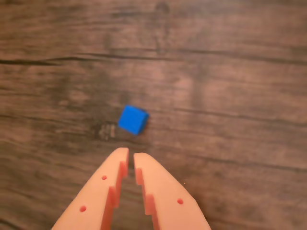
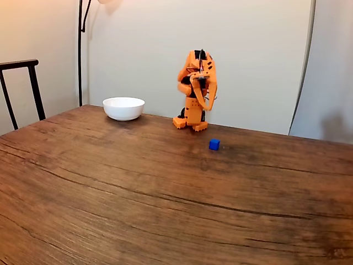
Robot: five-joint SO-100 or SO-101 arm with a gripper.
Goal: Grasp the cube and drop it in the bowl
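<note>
Risk is seen first in the wrist view: the gripper [image 1: 131,154] is clenched, tips almost touching with a thin slit between them and nothing held, while the cube [image 1: 133,119] lies free on the wooden table [image 1: 230,72] just beyond the tips and slightly left of the slit's line. If the arm were lowered with the jaws this narrow, the cube would likely be struck from above or pushed away along the wood rather than straddled; the jaws would need to be spread first. The cube is also turned at an angle to the jaws, so a corner-to-corner pinch could be made and the cube could be squirted out. The picture is soft, so exact height above the cube cannot be judged. In the fixed view the arm is folded up over its orange base [image 2: 191,122], and the cube [image 2: 214,144] is seen on the table [image 2: 110,193] in front of the base and a little to the right. The bowl [image 2: 123,108] is set well apart to the left near the table's far edge, so a long carry is implied and a weak grip could be lost on the way. Nothing is found between cube and bowl; a chair [image 2: 22,88] and a lamp pole [image 2: 80,49] stand off the table at left, out of the way
</note>
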